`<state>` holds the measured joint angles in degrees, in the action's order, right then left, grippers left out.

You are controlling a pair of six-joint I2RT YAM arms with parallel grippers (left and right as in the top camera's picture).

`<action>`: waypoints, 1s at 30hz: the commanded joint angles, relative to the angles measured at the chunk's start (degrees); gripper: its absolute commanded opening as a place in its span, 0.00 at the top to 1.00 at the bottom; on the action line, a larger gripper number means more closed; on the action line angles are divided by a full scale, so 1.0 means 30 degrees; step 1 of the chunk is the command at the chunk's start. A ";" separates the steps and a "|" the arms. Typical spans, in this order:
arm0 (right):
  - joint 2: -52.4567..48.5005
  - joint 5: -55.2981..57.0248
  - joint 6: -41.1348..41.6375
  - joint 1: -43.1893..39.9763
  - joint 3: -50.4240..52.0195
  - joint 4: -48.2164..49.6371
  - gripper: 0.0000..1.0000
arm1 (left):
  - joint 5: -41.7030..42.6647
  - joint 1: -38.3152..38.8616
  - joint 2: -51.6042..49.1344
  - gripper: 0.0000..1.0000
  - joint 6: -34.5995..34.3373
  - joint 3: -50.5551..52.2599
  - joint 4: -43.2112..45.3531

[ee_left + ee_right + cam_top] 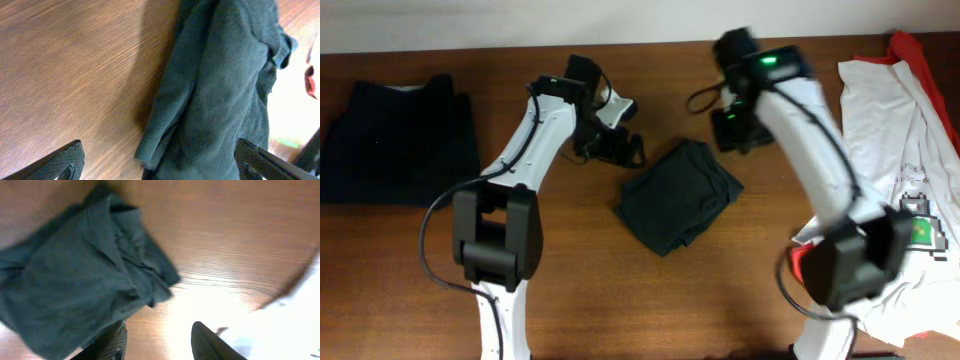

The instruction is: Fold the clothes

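- Lying loosely folded at table centre: dark T-shirt [678, 195].
- Left gripper [625, 150] is hovering at its ten o'clock, fingers spread wide.
- Right gripper [738, 135] is hovering at its one o'clock, fingers parted.

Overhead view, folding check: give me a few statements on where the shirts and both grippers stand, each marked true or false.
1. The dark shirt lies folded near the middle of the table. True.
2. The left gripper is clamped on the dark shirt. False: its jaws stand wide apart and grip nothing.
3. A folded black garment lies at the table's left end. True.
4. The white shirt at the right end is neatly folded. False: it lies spread out and rumpled, with a red garment showing beneath it.
5. Bare wood shows between the fingers of the right gripper. True.
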<state>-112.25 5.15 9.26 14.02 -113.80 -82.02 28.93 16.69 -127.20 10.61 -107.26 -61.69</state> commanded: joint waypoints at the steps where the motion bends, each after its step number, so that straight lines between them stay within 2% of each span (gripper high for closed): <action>1: 0.1690 0.0444 0.0226 -0.1056 -0.0364 -0.0787 0.51 | 0.2579 0.0758 -0.1698 0.02 0.1078 -0.0080 0.0882; 8: 0.1960 0.0444 0.0226 -0.2251 -0.0335 -0.2259 0.51 | 0.3038 0.2295 -0.3636 0.04 0.1071 -0.0080 0.0998; 9: 0.1960 0.0452 0.0226 -0.2353 -0.0335 -0.2331 0.51 | 0.3147 0.2637 -0.3854 0.16 0.1071 -0.0080 0.0838; 10: 0.1960 0.0452 0.0226 -0.2455 -0.0335 -0.2397 0.51 | 0.3009 0.2936 -0.3869 0.42 0.1078 -0.0080 0.0736; 13: 0.1960 0.0474 -0.0029 -0.2492 -0.0335 -0.2412 0.51 | 0.1843 0.2994 -0.3687 1.00 0.0969 -0.0903 0.0466; 21: 0.1960 0.0525 -0.0277 -0.3031 -0.0335 -0.2849 0.51 | -0.5399 -0.0852 -0.2769 1.00 -0.0823 -0.7854 -0.4269; 27: 0.1960 0.0517 -0.0277 -0.3912 -0.0335 -0.3155 0.51 | -0.8517 -0.5231 -0.1392 1.00 -0.0568 -1.1504 -0.6965; 30: 0.1960 0.0525 -0.0277 -0.4124 -0.0335 -0.3242 0.51 | -0.9530 -0.6878 -0.1013 1.00 -0.0568 -1.1730 -0.6747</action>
<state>-106.56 5.41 8.75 2.70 -114.37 -91.33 6.92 0.80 -134.80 9.17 -140.07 -82.15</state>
